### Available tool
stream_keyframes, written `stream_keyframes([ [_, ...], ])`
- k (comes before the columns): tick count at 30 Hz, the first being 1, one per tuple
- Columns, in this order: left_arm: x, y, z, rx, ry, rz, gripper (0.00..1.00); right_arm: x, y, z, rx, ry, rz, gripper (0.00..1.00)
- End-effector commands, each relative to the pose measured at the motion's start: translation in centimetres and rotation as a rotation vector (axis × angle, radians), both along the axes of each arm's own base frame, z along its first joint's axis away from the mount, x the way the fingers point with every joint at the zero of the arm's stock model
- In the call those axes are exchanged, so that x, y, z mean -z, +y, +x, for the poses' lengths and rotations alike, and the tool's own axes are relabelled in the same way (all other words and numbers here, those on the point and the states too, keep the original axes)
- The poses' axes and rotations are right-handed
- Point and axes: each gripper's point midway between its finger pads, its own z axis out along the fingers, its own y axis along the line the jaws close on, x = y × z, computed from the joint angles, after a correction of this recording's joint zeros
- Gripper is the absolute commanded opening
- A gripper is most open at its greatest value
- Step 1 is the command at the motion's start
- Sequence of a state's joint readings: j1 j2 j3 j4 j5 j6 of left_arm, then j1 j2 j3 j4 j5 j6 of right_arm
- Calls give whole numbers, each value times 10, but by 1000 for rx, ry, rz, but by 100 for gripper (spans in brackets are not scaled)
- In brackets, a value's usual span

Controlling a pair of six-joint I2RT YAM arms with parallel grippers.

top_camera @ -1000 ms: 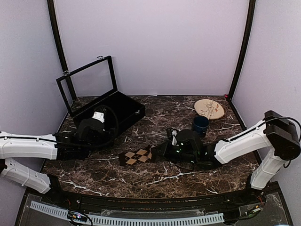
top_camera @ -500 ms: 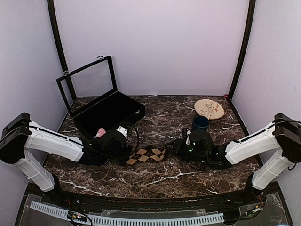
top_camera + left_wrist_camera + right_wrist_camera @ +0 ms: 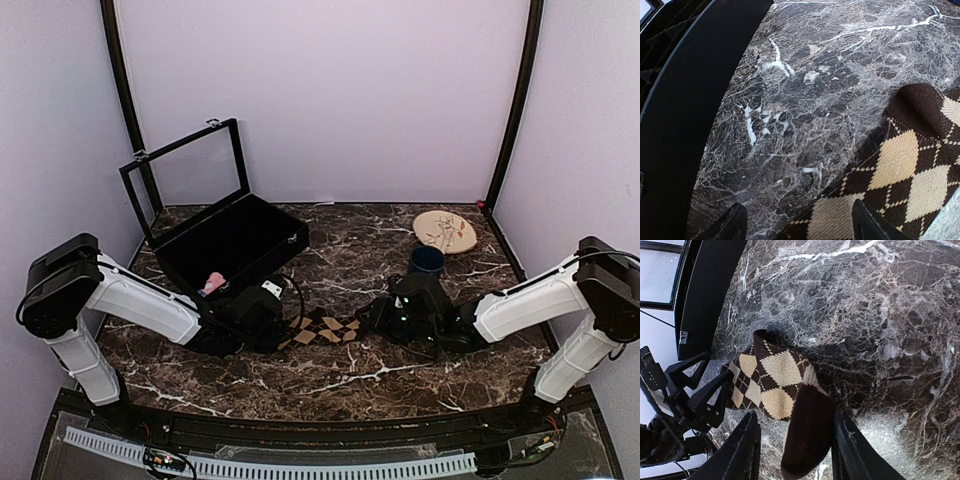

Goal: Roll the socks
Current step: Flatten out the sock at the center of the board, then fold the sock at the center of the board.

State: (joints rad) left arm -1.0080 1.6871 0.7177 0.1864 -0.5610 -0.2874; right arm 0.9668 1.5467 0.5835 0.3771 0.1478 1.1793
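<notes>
While the argyle sock point(image 3: 325, 328) lies flat near the middle of the marble bench point(image 3: 330, 385), both arms reach in low from either side. Spread wide, the left fingers point(image 3: 735, 222) straddle its patterned end against the bench. At the opposite end, the right fingers point(image 3: 747, 440) stand wide around the raised dark brown cuff point(image 3: 807, 432).

Both arms reach low toward the middle, wrists nearly level and facing each other. The left hand point(image 3: 283, 327) has its fingers point(image 3: 866, 224) spread apart. The right hand point(image 3: 372, 318) has fingers point(image 3: 742, 450) parted too.
</notes>
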Motion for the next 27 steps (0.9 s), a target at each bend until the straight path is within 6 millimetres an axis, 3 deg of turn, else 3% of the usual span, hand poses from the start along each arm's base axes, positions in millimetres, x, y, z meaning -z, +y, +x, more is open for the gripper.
stream_keyframes([
  [1,-7,4,6,-29,-18,-16,74,-5,6,3,-19,4,-14,44],
  [14,-10,25,7,-95,-18,-20,74,-3,-1,-7,7,20,-178,36],
  [27,-21,42,4,-149,-35,-39,74,-43,28,-2,-35,-102,-293,21],
])
